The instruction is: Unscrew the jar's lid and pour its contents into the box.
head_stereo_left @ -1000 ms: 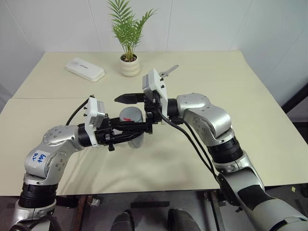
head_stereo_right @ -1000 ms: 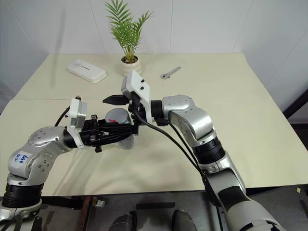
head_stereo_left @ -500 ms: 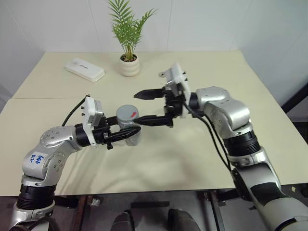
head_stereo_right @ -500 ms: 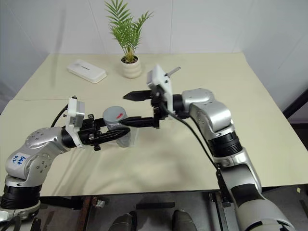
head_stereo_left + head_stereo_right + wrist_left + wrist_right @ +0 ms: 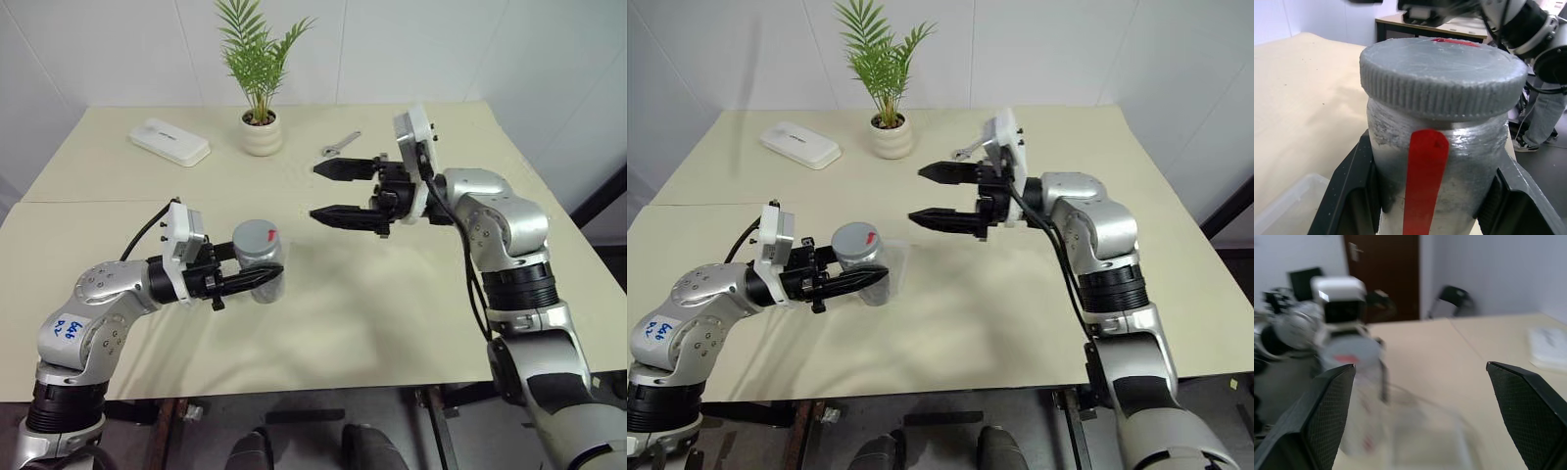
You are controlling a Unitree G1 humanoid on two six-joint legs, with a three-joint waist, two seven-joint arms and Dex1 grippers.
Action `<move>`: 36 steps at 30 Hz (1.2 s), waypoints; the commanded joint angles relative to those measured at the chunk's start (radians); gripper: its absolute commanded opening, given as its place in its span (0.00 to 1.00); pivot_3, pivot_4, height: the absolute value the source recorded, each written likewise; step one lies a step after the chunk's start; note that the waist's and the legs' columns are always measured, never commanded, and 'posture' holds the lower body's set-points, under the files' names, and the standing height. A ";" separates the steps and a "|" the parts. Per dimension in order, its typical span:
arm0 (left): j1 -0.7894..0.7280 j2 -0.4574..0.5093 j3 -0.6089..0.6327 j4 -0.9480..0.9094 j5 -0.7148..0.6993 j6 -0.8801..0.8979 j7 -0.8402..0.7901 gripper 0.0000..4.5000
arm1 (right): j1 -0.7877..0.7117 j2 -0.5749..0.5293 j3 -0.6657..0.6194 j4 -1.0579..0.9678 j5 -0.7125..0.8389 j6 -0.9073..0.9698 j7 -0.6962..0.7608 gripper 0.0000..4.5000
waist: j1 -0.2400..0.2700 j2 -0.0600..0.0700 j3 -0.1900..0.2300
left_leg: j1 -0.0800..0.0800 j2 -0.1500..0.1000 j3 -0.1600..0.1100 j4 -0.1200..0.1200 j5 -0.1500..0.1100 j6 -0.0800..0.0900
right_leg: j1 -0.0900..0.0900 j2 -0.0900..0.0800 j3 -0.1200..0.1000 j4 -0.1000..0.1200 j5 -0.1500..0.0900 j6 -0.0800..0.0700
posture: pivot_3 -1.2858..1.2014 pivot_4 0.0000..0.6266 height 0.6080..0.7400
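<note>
The cream table (image 5: 392, 313) lay under both arms. The right gripper (image 5: 328, 191) hung empty, fingers spread wide, well apart from the jar (image 5: 259, 261). The left gripper (image 5: 265, 279) was clamped round that silvery-grey jar, upright, its grey lid (image 5: 1442, 73) screwed on. The clear box (image 5: 1283, 208) sat just below the left gripper.

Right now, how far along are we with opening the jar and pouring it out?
Done: the left gripper is shut on the jar and holds it by its body. In hand: the right gripper is open and empty, off to the side of the jar. Left: the lid sits on the jar, so unscrewing and pouring into the box are both ahead.
</note>
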 commanded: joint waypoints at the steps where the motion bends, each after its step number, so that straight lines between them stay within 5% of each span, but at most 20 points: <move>1: -0.013 0.009 0.014 -0.032 -0.020 -0.004 0.000 0.43 | 0.002 0.038 0.033 -0.087 0.007 0.052 -0.065 1.00 | 0.003 0.000 0.000 | 0.000 0.000 0.000 0.000 0.000 0.000 | 0.000 0.000 0.000 0.000 0.000 0.000 | 0.52 0.24 1.00; 19: -0.041 -0.003 -0.007 -0.022 -0.016 -0.003 0.005 0.43 | -0.032 0.179 0.130 -0.107 -0.053 0.051 -0.183 1.00 | 0.004 0.000 0.000 | 0.000 0.000 0.000 0.001 0.000 0.000 | 0.000 0.000 0.000 0.000 0.000 0.000 | 0.52 0.24 1.00; 36: -0.033 -0.002 0.003 -0.015 -0.020 -0.016 0.009 0.43 | -0.029 0.053 0.084 0.029 -0.114 -0.039 -0.125 1.00 | 0.004 0.000 0.000 | 0.000 0.000 0.000 0.001 0.000 0.000 | 0.000 0.000 0.000 0.000 0.000 0.000 | 0.52 0.24 1.00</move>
